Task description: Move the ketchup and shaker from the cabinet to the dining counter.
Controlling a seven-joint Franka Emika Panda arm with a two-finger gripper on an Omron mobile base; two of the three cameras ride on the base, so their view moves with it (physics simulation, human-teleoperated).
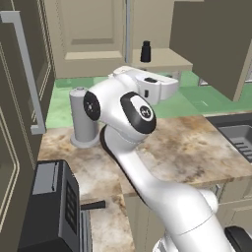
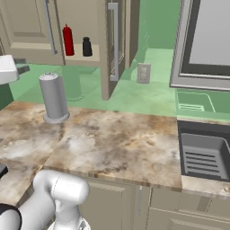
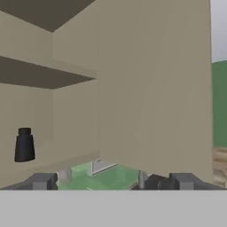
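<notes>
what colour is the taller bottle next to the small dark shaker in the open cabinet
Plain red: the ketchup bottle stands beside the black shaker on the cabinet shelf, clearest in the right base view.

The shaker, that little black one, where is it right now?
The shaker stands on the bottom shelf of the open cabinet, just right of the ketchup in the right base view, above the grey cylinder.
</notes>
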